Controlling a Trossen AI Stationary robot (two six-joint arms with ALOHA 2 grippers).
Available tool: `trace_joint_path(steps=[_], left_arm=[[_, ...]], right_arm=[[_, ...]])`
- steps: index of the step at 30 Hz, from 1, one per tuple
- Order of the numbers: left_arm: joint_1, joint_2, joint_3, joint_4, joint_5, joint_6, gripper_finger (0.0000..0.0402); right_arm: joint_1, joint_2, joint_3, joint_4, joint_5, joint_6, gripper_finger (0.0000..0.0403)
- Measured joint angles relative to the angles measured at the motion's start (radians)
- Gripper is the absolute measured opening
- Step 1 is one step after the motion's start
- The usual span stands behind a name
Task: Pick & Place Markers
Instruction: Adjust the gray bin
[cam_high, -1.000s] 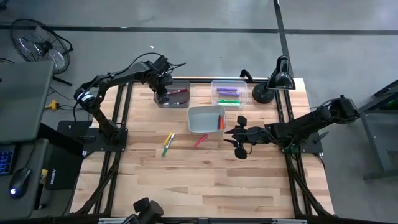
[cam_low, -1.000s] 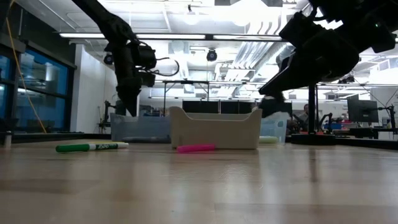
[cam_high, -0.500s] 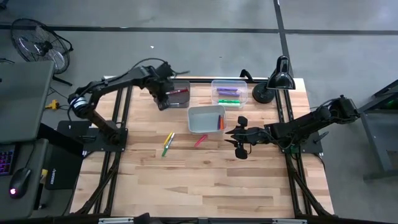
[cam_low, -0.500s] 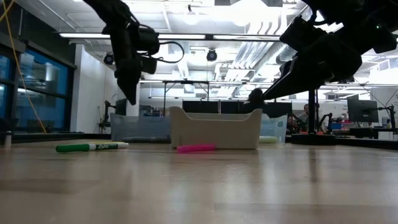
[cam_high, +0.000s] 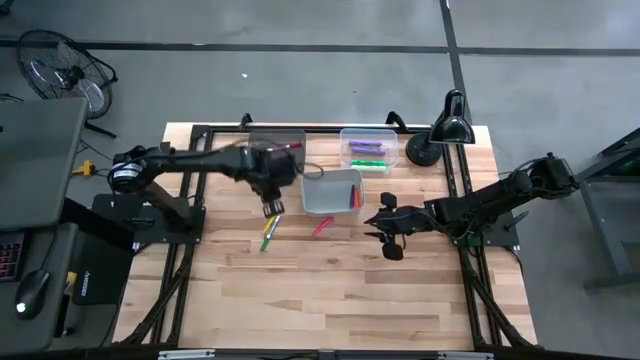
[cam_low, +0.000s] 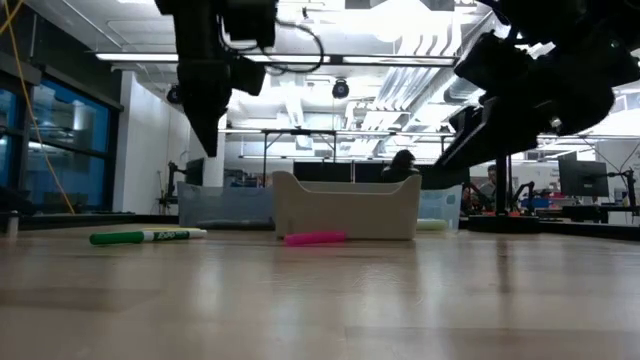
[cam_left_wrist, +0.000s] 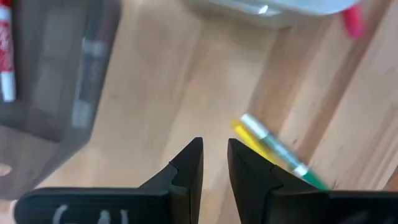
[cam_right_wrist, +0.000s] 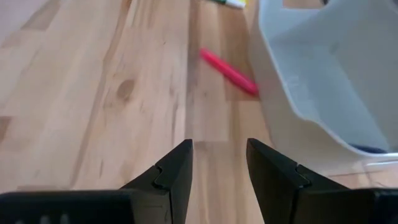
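Observation:
A green marker (cam_high: 266, 240) and a yellow marker (cam_high: 273, 224) lie flat side by side on the wooden table (cam_high: 330, 300). A pink marker (cam_high: 322, 226) lies in front of the white bin (cam_high: 322, 190), which holds a red-orange marker and a dark blue one. A red marker (cam_high: 286, 147) lies in the dark bin (cam_high: 266, 140), and purple and green markers (cam_high: 366, 148) lie in the clear bin (cam_high: 368, 133). My left gripper (cam_high: 272, 206) hangs above the table just beyond the yellow marker (cam_left_wrist: 245, 134), open by a narrow gap with nothing in it. My right gripper (cam_high: 376, 224) hovers open to the right of the white bin (cam_right_wrist: 323, 74), pointing toward the pink marker (cam_right_wrist: 229, 73).
A black desk lamp (cam_high: 440, 135) stands at the table's far right corner. The three bins take up the far middle. The near half of the table is bare wood. In the low view the green marker (cam_low: 130, 237) and pink marker (cam_low: 315, 238) lie before the white bin (cam_low: 347, 205).
My left gripper has swung from over the dark bin toward the table's near edge and a little to the right, rising slightly, and now hangs by the yellow and green markers. My right gripper has tipped a little in place. No marker has moved.

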Motion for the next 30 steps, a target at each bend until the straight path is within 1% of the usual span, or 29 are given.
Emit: trace_joint_path(steps=[4,7,10,13,16,18,21,24,27,28,30], left_arm=[[-0.128,0.0,-0.023,0.086,-0.074,-0.1,0.0072],[-0.207,0.0,-0.047,0.207,-0.124,-0.181,0.0072],[-0.273,0.005,-0.073,0.323,-0.146,-0.246,0.0072],[-0.322,0.049,-0.079,0.403,-0.175,-0.297,0.0072],[-0.353,0.088,-0.08,0.473,-0.259,-0.368,0.0072],[-0.365,0.116,-0.079,0.503,-0.297,-0.406,0.0072],[-0.37,0.187,-0.08,0.572,-0.298,-0.412,0.0072],[-0.368,0.242,-0.078,0.618,-0.27,-0.427,0.0072],[-0.368,0.275,-0.077,0.621,-0.264,-0.474,0.0072],[-0.368,0.294,-0.072,0.637,-0.269,-0.493,0.0072],[-0.368,0.31,-0.073,0.616,-0.288,-0.519,0.0072]], right_arm=[[0.0,0.0,0.0,-0.016,-0.033,-0.004,0.0139],[0.0,0.0,0.0,-0.016,-0.041,-0.005,0.0139],[0.0,0.0,0.0,-0.016,-0.038,-0.006,0.0139],[0.0,0.0,0.0,-0.016,-0.034,-0.008,0.0139],[0.0,0.0,0.0,-0.018,-0.034,-0.011,0.0139],[0.0,0.0,0.0,-0.021,-0.034,-0.012,0.0139],[0.0,0.0,0.0,-0.022,-0.034,-0.013,0.0139],[0.0,0.0,0.0,-0.026,-0.034,-0.016,0.0139],[0.0,0.0,0.0,-0.028,-0.034,-0.026,0.0139],[0.0,0.0,0.0,-0.03,-0.034,-0.027,0.0139],[0.0,0.0,0.0,-0.028,-0.034,-0.034,0.0139]])
